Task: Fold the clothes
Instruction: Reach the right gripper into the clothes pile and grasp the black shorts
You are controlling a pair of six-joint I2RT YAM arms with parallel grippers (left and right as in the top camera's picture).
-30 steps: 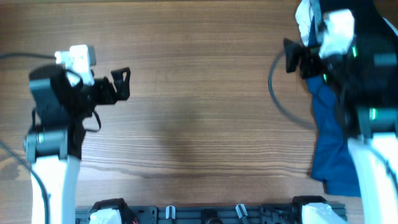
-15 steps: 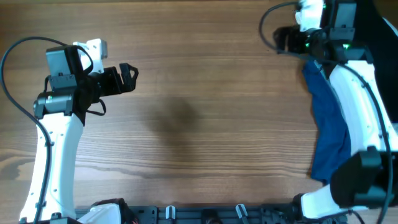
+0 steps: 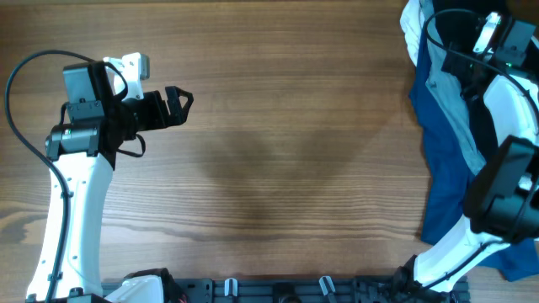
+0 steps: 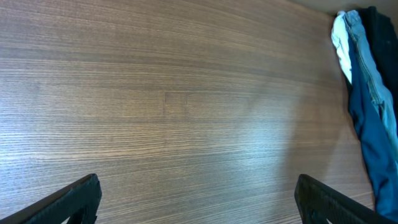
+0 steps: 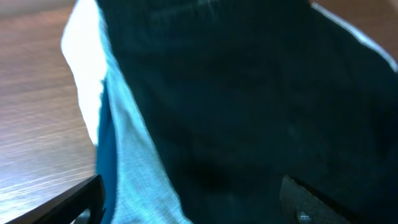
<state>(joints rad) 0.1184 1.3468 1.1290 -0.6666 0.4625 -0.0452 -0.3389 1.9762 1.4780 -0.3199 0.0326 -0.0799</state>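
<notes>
The black shorts (image 5: 249, 93) lie on top of a pile of clothes at the table's far right edge and fill most of the right wrist view. In the overhead view the black shorts (image 3: 456, 30) show at the top right, and in the left wrist view (image 4: 380, 31) at the far right. My right gripper (image 5: 199, 208) is open just above the black cloth, holding nothing; overhead it (image 3: 493, 38) is over the pile. My left gripper (image 3: 178, 101) is open and empty over bare table at the left, its fingers (image 4: 199, 205) spread wide.
A light-blue denim garment (image 5: 134, 162) and a white piece (image 5: 84, 56) lie beside the shorts. A dark-blue garment (image 3: 446, 185) runs down the right edge of the wooden table (image 3: 278, 168). The right arm's cable (image 3: 431, 34) loops over the pile.
The right arm has swung from the pile's left edge to the right, over the clothes. The left arm came down a little a second ago and has since held still.
</notes>
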